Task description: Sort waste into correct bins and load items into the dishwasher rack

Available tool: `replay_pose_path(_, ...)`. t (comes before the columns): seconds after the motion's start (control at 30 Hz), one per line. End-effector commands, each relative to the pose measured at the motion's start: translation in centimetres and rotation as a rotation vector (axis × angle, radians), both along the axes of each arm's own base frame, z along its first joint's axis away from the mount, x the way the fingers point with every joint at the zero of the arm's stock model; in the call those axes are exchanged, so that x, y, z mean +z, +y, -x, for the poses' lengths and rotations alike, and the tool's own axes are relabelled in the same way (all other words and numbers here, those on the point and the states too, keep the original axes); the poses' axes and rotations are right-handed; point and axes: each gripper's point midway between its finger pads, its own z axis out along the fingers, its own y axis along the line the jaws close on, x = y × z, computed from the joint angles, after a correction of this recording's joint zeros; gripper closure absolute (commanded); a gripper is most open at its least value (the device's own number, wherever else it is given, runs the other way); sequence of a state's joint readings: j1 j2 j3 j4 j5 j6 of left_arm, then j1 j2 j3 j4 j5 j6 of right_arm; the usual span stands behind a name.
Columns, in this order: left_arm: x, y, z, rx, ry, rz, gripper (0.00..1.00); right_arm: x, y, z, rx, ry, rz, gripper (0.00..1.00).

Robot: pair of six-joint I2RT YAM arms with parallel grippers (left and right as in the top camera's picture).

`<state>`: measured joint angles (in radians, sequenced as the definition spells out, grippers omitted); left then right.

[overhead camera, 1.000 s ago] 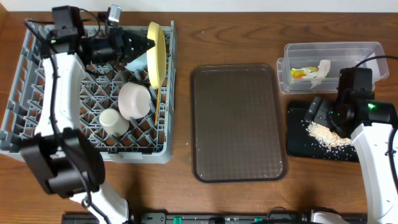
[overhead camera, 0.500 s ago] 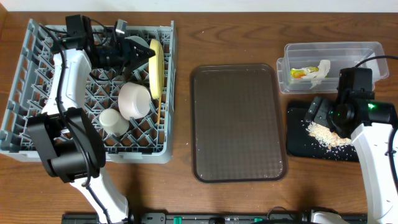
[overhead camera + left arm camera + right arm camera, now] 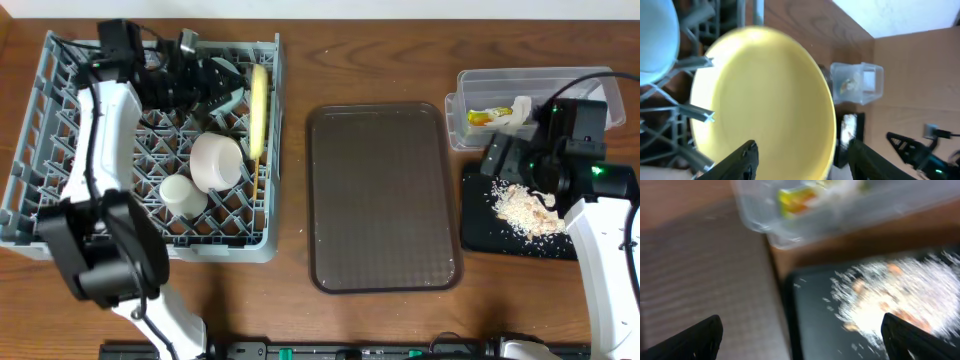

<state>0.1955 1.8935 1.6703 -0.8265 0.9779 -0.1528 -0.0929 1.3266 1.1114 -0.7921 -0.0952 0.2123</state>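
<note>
Brown wooden surface [image 3: 380, 40].
- Grey rack [image 3: 150, 245], left of frame: yellow plate [image 3: 259, 95] on edge by its right wall; white bowl [image 3: 218, 160]; cup [image 3: 182, 195].
- Left gripper [image 3: 802, 160]: half open, empty, facing the plate.
- Brown tray [image 3: 380, 200], centre.
- Clear tub [image 3: 580, 85], upper right: wrapper [image 3: 482, 117], print too small to read; white scrap [image 3: 518, 112].
- Black tray [image 3: 480, 230], lower right: rice [image 3: 522, 208].
- Right gripper [image 3: 801, 330]: spread wide, empty, over the black tray.

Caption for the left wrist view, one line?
Left gripper open before the yellow plate standing on edge in the rack; tub beyond.
</note>
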Motion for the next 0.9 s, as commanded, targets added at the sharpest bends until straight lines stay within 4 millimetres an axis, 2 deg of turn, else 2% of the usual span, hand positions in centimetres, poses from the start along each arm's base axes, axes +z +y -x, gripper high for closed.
replay_pose_path(0.0, 4.1, 1.2, 0.9, 0.044, -0.123, -0.132, 0.40, 1.5, 2.2, -1.1, 0.146, -0.085, -0.067, 0.02)
replay_pose_path(0.1, 6.0, 1.5, 1.9, 0.073, -0.166, -0.193, 0.40, 2.6, 3.6, -2.4, 0.209, -0.158, -0.053, 0.04)
replay_pose_path(0.2, 6.4, 2.0, 2.8, 0.106, -0.160, -0.278, 0.41, 3.6, 5.6, -3.7, 0.293, -0.232, -0.026, 0.05)
replay_pose_path(0.3, 4.9, 3.0, 3.6, 0.155, -0.098, -0.455, 0.41, 3.6, 7.8, -5.1, 0.355, -0.278, -0.007, 0.07)
replay_pose_path(0.43, 2.4, 5.0, 5.5, 0.203, 0.033, -0.689, 0.41, 1.4, 9.2, -5.9, 0.377, -0.231, 0.016, 0.09)
replay_pose_path(0.6, 0.7, 5.7, 8.9, 0.171, 0.180, -0.801, 0.40, -2.3, 9.3, -4.5, 0.365, -0.079, -0.002, 0.14)
replay_pose_path(0.7, 0.2, 5.7, 10.5, 0.141, 0.247, -0.805, 0.40, -3.3, 8.1, -3.1, 0.302, 0.005, 0.017, 0.12)
replay_pose_path(0.87, 0.1, 5.8, 12.1, 0.124, 0.279, -0.820, 0.40, -4.0, 6.5, -0.6, 0.237, 0.110, 0.062, 0.05)
